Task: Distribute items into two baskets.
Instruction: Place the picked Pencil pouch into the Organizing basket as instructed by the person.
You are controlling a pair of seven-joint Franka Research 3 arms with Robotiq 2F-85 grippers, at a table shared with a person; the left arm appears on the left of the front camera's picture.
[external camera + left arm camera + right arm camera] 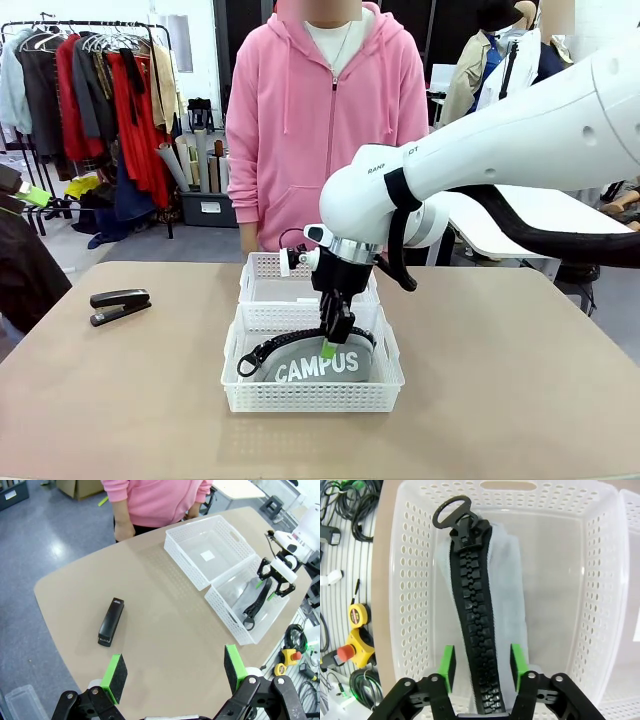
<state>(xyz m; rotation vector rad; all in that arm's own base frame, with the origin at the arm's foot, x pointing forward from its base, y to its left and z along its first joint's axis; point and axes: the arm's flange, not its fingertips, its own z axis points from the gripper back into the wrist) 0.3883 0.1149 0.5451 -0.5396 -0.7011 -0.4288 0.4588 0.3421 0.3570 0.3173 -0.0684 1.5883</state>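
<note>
The grey "CAMPUS" pouch [318, 364] stands on edge in the near basket [240, 385], black zipper up. My right gripper [329, 347] reaches down into this basket, its green pads pressed on both sides of the pouch [506, 580] along the zipper; the right gripper [482, 667] is shut on it. Just behind, touching the near one, sits the far basket [262, 268] with nothing in it. The black stapler [120, 305] lies on the table at the far left. High above the table, my left gripper [175, 672] hangs open, with the stapler [111, 622] below and ahead of it.
A person in a pink hoodie [325, 100] stands at the far edge right behind the baskets. Cables, a tape measure and an emergency-stop button [357, 645] lie on a rack past the table's edge. Open tabletop [500, 380] lies to the right of the baskets.
</note>
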